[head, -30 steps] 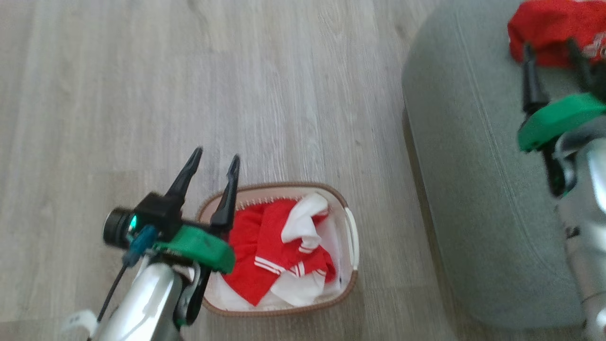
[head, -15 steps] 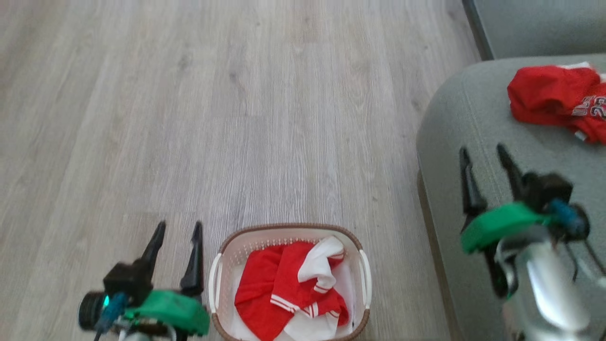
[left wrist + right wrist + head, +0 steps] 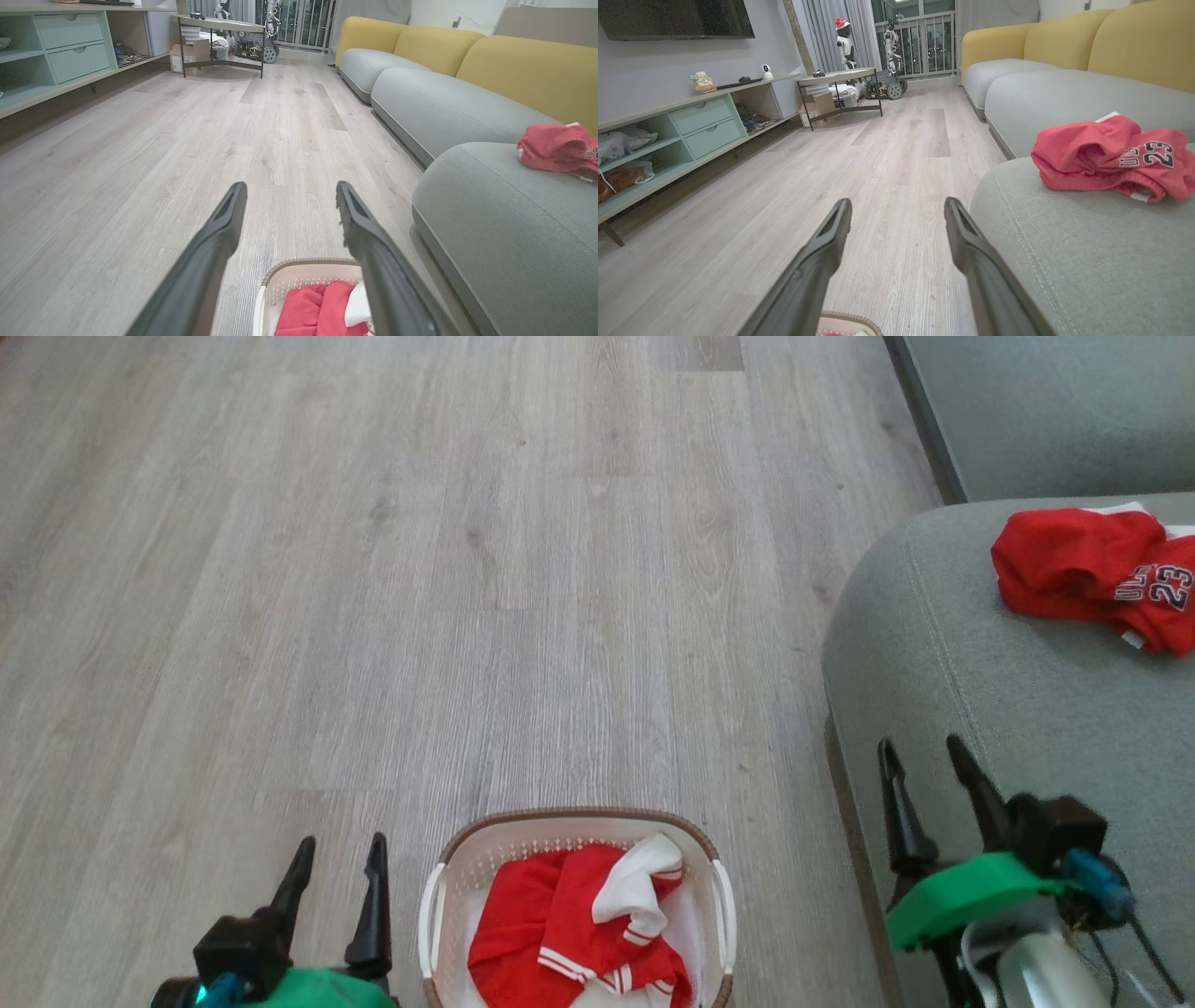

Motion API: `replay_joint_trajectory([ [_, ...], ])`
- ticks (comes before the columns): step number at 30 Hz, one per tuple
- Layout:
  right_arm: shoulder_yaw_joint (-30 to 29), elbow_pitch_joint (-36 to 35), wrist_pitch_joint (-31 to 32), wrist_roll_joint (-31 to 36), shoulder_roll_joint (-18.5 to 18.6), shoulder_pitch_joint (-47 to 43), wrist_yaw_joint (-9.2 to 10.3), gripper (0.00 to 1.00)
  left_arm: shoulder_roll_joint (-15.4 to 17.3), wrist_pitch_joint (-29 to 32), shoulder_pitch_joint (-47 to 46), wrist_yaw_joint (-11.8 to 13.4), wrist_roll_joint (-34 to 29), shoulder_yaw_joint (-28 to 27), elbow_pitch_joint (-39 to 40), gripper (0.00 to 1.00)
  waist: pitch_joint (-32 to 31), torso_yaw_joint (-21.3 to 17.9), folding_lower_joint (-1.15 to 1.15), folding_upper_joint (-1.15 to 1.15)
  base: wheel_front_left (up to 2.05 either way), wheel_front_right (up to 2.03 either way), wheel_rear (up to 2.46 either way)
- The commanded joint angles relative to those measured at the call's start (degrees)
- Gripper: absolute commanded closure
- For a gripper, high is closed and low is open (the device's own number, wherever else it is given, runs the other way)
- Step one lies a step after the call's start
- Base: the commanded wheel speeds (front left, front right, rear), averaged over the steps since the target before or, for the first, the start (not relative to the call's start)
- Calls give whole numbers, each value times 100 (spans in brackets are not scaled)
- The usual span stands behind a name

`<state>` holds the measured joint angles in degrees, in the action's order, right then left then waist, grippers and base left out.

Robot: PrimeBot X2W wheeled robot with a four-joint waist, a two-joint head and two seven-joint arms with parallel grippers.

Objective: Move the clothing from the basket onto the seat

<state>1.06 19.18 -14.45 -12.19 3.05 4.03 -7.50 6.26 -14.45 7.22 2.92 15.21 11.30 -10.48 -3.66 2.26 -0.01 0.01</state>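
We are partway through. One jersey (image 3: 1092, 569), red and numbered 23, lies crumpled on the seat (image 3: 980, 709), well back from the rounded front edge. It touches only the cushion, so we count that piece as moved.

The rest sits in the basket (image 3: 579, 819), which stands on the floor (image 3: 467, 569) near the seat's front corner. Inside is a red bundle (image 3: 551, 943) with white stripes, and a white fold (image 3: 639, 887) is draped over its top. We cannot tell whether the bundle is one garment or two. Nor can we tell how much of the white belongs to the clothes and how much to the liner.

Neither arm is carrying anything. The left gripper (image 3: 341, 845) hangs just left of the basket over bare floor, with its jaws wide apart and empty. The right gripper (image 3: 920, 747) hovers at the seat's front edge, well apart from the jersey, and its jaws are also spread wide with nothing between them.

We judge that the remaining work is to reach down into the basket, close on the bundle, lift it clear of the rim and lay it on the seat. After that we check the basket for anything red lying underneath. The left gripper looks the closer one for that reach.
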Motion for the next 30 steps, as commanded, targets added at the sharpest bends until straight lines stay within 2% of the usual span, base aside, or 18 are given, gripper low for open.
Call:
replay_joint_trajectory([
  [1,196,-222,-54,-47,-16,118,1,0,-18,-54,-177,-34,-60,-277,169,0,-21,3,1,-1,0,0,0],
  [30,225,-170,-55,59,-17,38,1,0,-248,-54,-219,-374,-420,-611,60,0,100,-55,1,-1,0,0,0],
])
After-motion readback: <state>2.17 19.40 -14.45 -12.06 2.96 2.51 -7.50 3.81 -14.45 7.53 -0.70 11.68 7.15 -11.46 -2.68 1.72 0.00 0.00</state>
